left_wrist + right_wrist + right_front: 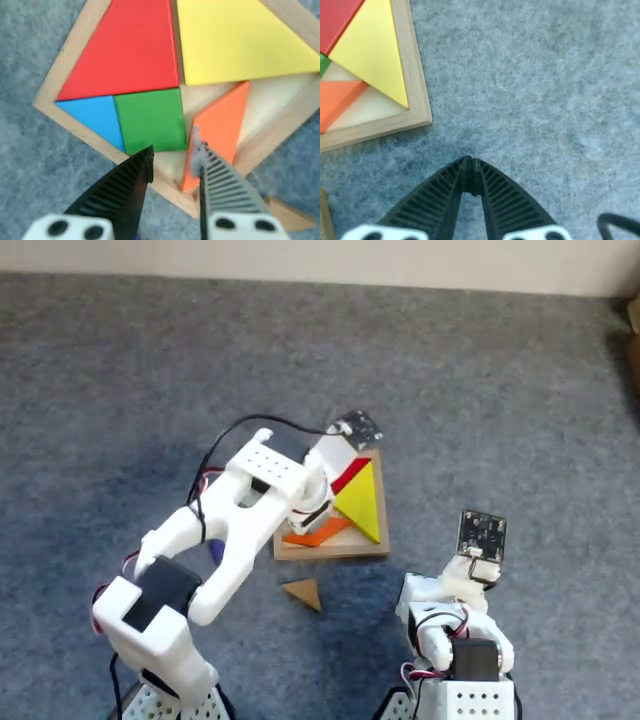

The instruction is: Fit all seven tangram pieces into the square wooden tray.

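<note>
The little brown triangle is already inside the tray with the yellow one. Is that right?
No. The brown triangle lies on the carpet, outside the tray; the yellow one is inside. The high view shows it.

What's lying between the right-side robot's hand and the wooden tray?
Only bare grey carpet. In the right wrist view, the right hand, closed, sits a short way off the corner of the wooden tray, with nothing on the stretch between.

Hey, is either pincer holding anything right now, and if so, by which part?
Nothing is held. The left pincer is open above the tray, the right pincer shut on nothing over the carpet.
</note>
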